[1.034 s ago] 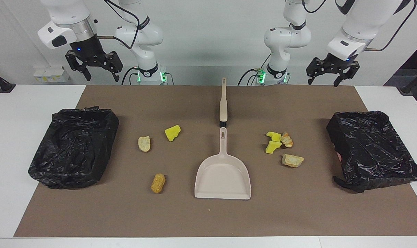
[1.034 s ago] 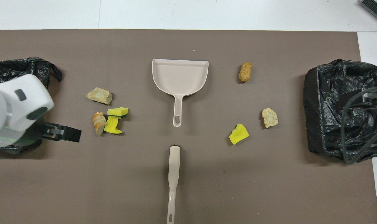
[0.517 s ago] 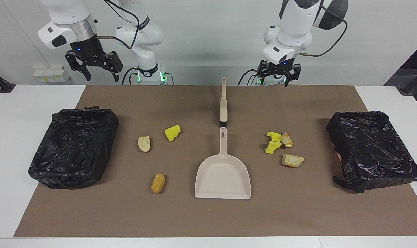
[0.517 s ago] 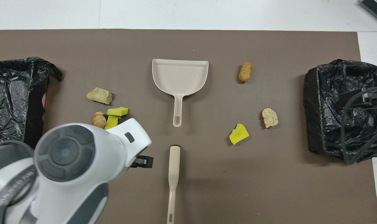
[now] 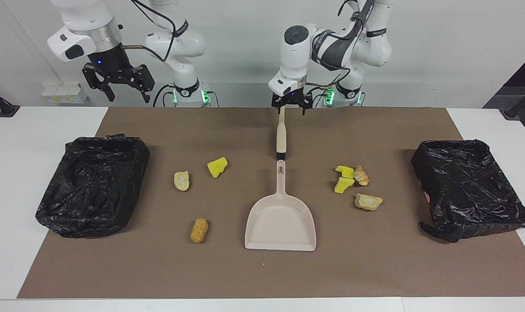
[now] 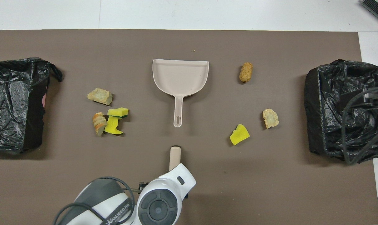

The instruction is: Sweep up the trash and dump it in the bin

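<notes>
The trash lies on the brown mat in two groups. Toward the right arm's end are a yellow chunk (image 5: 217, 167), a beige lump (image 5: 181, 180) and an orange-brown nugget (image 5: 199, 230). Toward the left arm's end are yellow pieces (image 5: 344, 177) and two bread-like lumps (image 5: 368, 202). A bin lined with a black bag stands at each end (image 5: 93, 184) (image 5: 468, 186). My left gripper (image 5: 288, 108) is open, low over the tip of the brush handle (image 5: 281, 134). In the overhead view its wrist (image 6: 164, 200) hides that handle. My right gripper (image 5: 128, 93) waits open, raised near its base.
A beige dustpan (image 5: 281, 221) lies mid-mat, empty, with its handle toward the robots, in line with the brush. A tiny crumb (image 5: 263, 264) sits farther from the robots than the pan. White table (image 5: 11, 143) borders the mat.
My left arm has swung from over the bin at its own end to the middle and come down to the brush handle's tip. The right arm has stayed put.
</notes>
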Controlling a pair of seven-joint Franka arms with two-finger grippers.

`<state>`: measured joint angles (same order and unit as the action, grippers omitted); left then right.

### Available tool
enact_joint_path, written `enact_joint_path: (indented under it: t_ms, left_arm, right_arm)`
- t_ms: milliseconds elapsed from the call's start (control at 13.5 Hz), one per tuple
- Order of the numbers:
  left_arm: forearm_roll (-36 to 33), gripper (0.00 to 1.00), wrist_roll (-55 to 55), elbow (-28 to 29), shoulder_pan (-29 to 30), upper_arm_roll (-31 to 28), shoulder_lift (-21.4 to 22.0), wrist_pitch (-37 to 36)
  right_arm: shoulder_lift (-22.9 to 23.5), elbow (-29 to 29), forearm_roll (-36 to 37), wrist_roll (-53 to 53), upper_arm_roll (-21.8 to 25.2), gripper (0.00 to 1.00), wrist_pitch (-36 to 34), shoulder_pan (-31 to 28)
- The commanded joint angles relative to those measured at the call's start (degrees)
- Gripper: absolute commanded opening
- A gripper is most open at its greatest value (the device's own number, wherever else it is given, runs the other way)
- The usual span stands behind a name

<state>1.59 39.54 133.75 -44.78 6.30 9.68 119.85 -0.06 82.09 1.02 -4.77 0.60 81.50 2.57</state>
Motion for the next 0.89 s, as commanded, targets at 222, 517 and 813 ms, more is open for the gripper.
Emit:
enact_joint_path:
  t_ms: [222,517,813]
  left_arm:
    - [0.16,1.0,3.26,7.66,-6.11,-1.11,-0.89,9.61]
    - [0.16,1.0,3.08,9.25,-7.78,-1.2,-0.89,11.1]
    - [0.16,0.12,2.12,8.72,-7.51,-1.29,-1.24,10.75]
  right_arm:
    - [-0.73,0.44,-0.49,0.55,-0.25,1.0,-0.38,-0.55]
    - [-0.73,0.44,-0.49,0.55,-0.25,1.0,-0.38,-0.63]
    - [-0.73,0.44,-0.49,0.55,-0.25,1.0,-0.38,-0.55]
